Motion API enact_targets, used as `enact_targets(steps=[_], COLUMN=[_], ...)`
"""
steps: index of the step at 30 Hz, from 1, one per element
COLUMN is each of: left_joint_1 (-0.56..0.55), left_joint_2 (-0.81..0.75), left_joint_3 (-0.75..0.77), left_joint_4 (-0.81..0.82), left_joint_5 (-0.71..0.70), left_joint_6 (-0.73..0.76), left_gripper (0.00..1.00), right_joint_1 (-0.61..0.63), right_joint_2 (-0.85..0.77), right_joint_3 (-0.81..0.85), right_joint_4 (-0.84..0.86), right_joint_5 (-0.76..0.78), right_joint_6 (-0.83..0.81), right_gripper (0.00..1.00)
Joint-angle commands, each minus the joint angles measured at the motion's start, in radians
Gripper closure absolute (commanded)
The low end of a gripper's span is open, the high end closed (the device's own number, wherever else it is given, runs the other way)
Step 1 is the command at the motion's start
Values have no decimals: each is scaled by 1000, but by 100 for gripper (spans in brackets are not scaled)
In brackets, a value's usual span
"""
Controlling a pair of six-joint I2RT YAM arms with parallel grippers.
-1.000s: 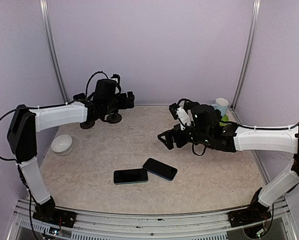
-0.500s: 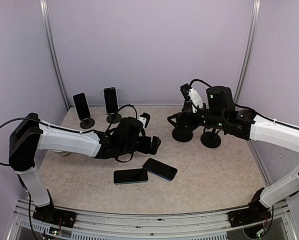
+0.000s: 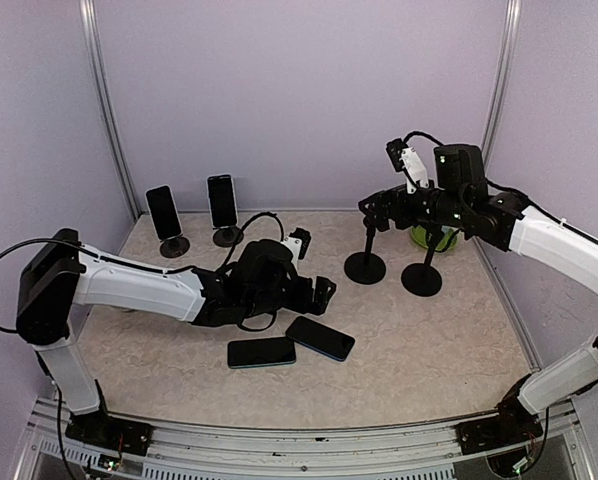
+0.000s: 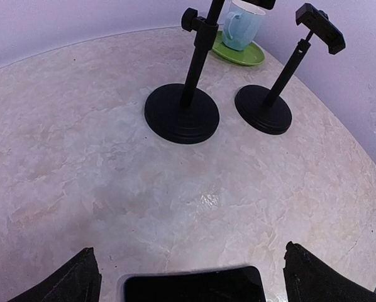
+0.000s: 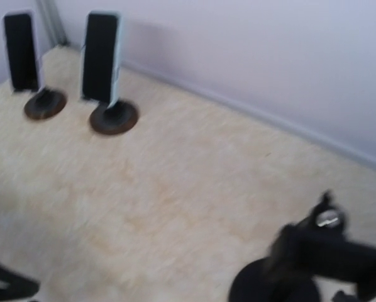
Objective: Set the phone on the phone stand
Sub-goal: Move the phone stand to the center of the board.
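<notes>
A dark phone [image 4: 194,288] lies flat just beneath the left gripper [image 4: 188,258], jaws spread wide and empty; a second phone [image 3: 262,352] lies just beside it. Ahead of those jaws stand a phone stand [image 4: 182,113] and a second stand [image 4: 263,108], both bare. The right gripper [image 3: 371,215], jaws open, hovers over the first. Beyond, a blue cup [image 4: 241,22] sits on a green plate [image 4: 248,58], contents unseen. Marbled beige table [image 4: 81,157], lilac walls [image 3: 309,100].

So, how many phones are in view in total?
4. Upright at the back left: the outer phone, the inner phone. Flat in front: the left phone, the right phone. The left arm may hide more.
</notes>
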Motion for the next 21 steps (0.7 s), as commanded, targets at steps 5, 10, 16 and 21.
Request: enact_targets(steps=[5,10,16,21], left_joint_1=[-1,1,12,23], left_joint_2=[-21,-34,-63,-76], left_joint_3=[-3,-5,-13,-22], left_joint_4=[33,19,2,-5], left_joint_5=[17,7,-1,1], left_joint_6=[0,1,7,4], left_gripper=[1,1,1,1], right_joint_1=[-71,-124,-200,-273], right_joint_2=[85,130,153,157], right_joint_3=[97,123,125,99], right_joint_4=[-41,-40,-36,-3], right_joint_5=[-29,-77,-152,-223], right_joint_6=[17,26,32,49], right_gripper=[0,0,0,7])
